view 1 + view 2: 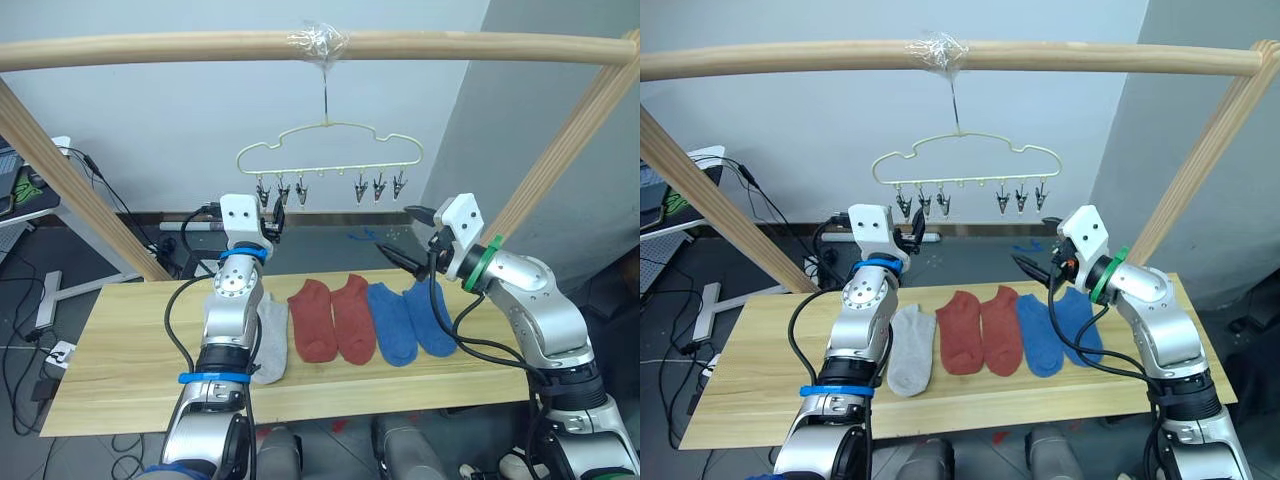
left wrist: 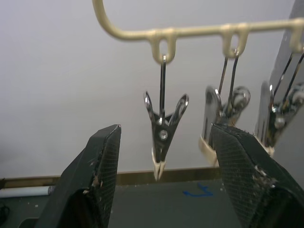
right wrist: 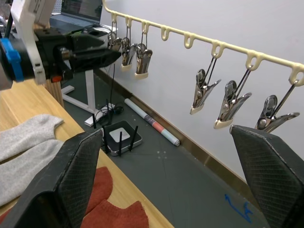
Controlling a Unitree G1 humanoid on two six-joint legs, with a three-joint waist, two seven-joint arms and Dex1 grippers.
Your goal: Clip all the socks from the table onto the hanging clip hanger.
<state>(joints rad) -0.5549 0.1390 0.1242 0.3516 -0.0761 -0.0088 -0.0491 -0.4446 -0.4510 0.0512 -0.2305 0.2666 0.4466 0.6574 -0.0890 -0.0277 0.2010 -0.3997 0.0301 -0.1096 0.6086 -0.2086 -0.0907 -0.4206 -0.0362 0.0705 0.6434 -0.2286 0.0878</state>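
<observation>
**Hanging clips empty, socks on table, both grippers raised and spread**

Hanging from the round wooden pole (image 1: 200, 47) at upper centre of the head views, the clip hanger (image 1: 329, 146) carries six metal clips in two groups of three, with nothing held in any of them.

Left gripper (image 1: 275, 220): raised at centre left of the frame, just below the left group of clips. In the left wrist view its black fingers (image 2: 90, 180) stand wide apart, with the end clip (image 2: 163, 135) hanging between them and touched by neither. Nothing is held.

Right gripper (image 1: 410, 238): raised at centre right, below and to the right of the right group of clips (image 3: 228, 102). Its fingers (image 3: 61, 185) are spread wide in the right wrist view and hold nothing.

Socks: all lie flat in a row on the table (image 1: 120, 340) across the lower middle of the frame. From left to right: light grey socks (image 1: 912, 348), partly hidden behind the left arm; two rust red socks (image 1: 332, 318) side by side and touching; two blue socks (image 1: 408, 320), overlapping at the edge, with the right arm's cable crossing in front of them.
</observation>
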